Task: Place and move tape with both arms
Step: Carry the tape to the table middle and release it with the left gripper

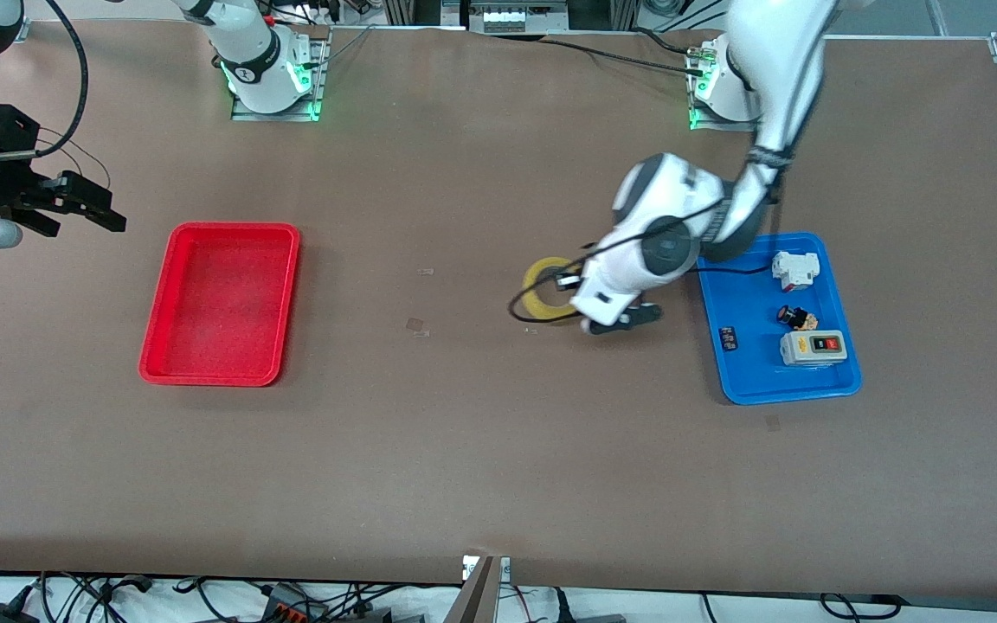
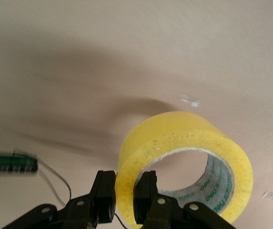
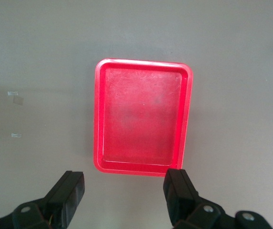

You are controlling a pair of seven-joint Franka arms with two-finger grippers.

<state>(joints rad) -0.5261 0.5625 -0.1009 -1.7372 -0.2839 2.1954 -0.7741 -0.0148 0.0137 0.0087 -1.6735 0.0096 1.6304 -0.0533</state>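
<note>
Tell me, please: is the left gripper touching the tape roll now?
Touching. In the left wrist view the left gripper has its two fingers closed on the wall of the tape roll, one outside and one inside the ring.

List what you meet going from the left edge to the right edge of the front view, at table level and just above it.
Right pincer, open, over the table's right-arm end → red tray → tape, held in the shut left pincer → blue tray, which holds a switch box.
</note>
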